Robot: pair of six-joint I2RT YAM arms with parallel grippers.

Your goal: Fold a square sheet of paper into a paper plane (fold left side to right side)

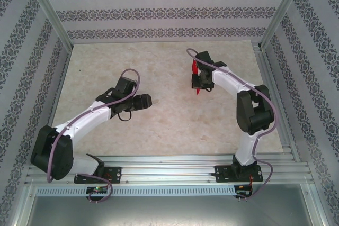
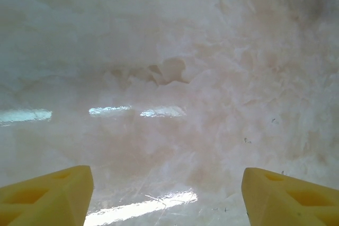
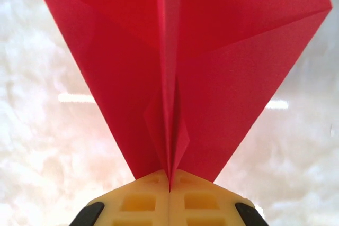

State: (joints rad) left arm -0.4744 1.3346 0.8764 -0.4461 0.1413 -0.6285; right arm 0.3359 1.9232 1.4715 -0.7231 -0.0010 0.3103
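The red paper plane [image 3: 180,67] spreads its two wings wide above my right gripper [image 3: 169,183]. That gripper's yellow fingers [image 3: 140,199] are shut tight on the plane's centre keel, with the paper pinched in the seam between them. From the top view the plane [image 1: 196,72] shows as a small red sliver held off the table at the right gripper [image 1: 200,80], right of centre. My left gripper [image 2: 167,194] hangs open over bare tabletop, its yellow fingertips [image 2: 50,197] far apart with nothing between them. It sits left of centre [image 1: 142,101], well apart from the plane.
The pale marbled tabletop [image 1: 159,125] spreads between both arms. Patterned walls [image 1: 159,9] enclose the back and sides, with metal posts at the corners. An aluminium rail [image 1: 175,165] carrying both arm bases runs along the near edge.
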